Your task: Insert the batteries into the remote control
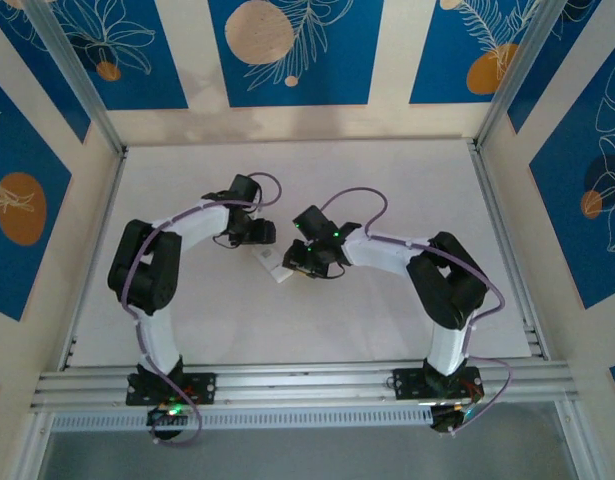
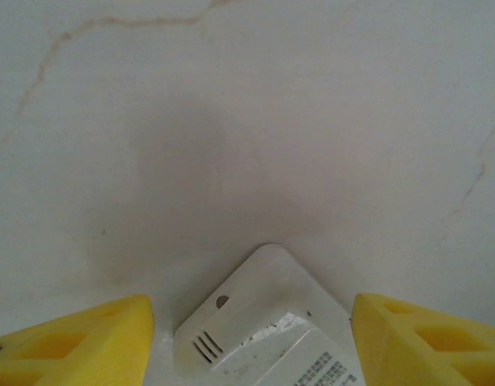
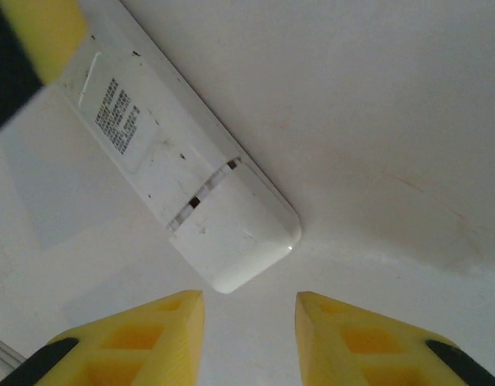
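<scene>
The remote control (image 3: 183, 185) is lying back-up, showing a printed label (image 3: 114, 112) (several lines of dark small print) that is proving too blurred to read.

remote control (image 2: 259, 310) cut off by left wrist frame bottom; right wrist view: far end behind a blurred yellow finger (image 3: 38, 28) (label print (image 3: 114, 112) unreadable).

Noting remote control (image 1: 273, 266) lying flat on table (image 1: 387, 180), centre of top view. Finding left gripper (image 1: 259, 240) just above-left of it, right gripper (image 1: 299, 262) just right of it. Left wrist view: seeing its corner sitting bottom centre, between the two fingers (image 2: 86, 338). Right wrist view: seeing it running from upper left to centre, ending just above the finger gap.
</scene>
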{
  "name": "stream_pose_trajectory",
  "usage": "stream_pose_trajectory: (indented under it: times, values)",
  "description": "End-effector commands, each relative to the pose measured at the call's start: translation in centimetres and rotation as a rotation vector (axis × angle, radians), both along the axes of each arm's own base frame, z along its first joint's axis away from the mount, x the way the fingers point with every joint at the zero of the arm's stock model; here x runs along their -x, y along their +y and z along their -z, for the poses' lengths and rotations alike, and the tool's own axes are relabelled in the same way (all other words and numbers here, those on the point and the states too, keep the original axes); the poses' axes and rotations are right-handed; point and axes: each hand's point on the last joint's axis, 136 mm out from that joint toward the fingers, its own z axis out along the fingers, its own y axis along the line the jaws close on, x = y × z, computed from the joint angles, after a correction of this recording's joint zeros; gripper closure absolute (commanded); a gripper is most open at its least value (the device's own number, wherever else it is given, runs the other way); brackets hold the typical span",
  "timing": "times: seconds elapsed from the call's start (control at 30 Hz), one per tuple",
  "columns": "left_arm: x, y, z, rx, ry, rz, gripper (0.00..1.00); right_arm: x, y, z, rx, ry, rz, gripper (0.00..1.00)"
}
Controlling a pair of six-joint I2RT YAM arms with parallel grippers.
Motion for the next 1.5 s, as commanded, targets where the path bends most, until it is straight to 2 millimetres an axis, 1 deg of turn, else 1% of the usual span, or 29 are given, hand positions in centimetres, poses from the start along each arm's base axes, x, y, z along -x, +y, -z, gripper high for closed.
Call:
stream_pose_trajectory:
  times: [0.0,0.13,0.27,0.43,0.57,0.7,0.87,1.13,1.2,1.37,1.4,1.47]
  values:
    - [-0.6,0.0,-0.6,0.026,0.008,-0.003,0.34,0.0,0.2,0.7,0.029,0.012,-0.003,0.6]
    - [-0.8,-0.1,-0.4,0.045,0.017,0.001,0.34,0.1,1.0,1.3,-0.004,0.045,0.0,0.59]
    - [-0.5,-0.5,0.2,0.067,0.043,0.014,0.34,0.2,1.4,1.8,-0.016,0.066,0.004,0.58]
    - [0.0,-0.5,1.2,0.07,0.076,0.018,0.36,0.1,1.8,2.3,-0.018,0.079,0.003,0.62]
    - [0.4,-0.4,1.8,0.071,0.092,0.018,0.38,-0.1,2.1,2.3,-0.022,0.082,-0.007,0.63]
    - [0.6,-0.3,2.0,0.075,0.1,0.017,0.41,-0.3,2.1,2.6,-0.011,0.083,-0.002,0.63]
    - [1.1,-0.4,2.3,0.087,0.109,0.018,0.43,-0.3,1.9,3.4,0.025,0.099,-0.002,0.67]
    - [2.2,-0.5,2.7,0.119,0.123,0.015,0.47,-0.2,1.7,4.6,0.084,0.121,-0.019,0.67]
    - [2.5,-0.7,2.7,0.133,0.126,0.016,0.47,-0.2,1.6,5.1,0.125,0.117,-0.036,0.67]
    - [2.8,-0.7,2.7,0.143,0.126,0.012,0.47,0.3,0.5,7.4,0.254,0.101,-0.083,0.66]
    - [2.7,-0.6,2.6,0.143,0.122,0.012,0.47,0.4,0.4,7.6,0.258,0.104,-0.086,0.67]
    - [2.7,-0.6,2.3,0.143,0.113,0.012,0.45,0.0,0.7,6.6,0.231,0.08,-0.095,0.66]
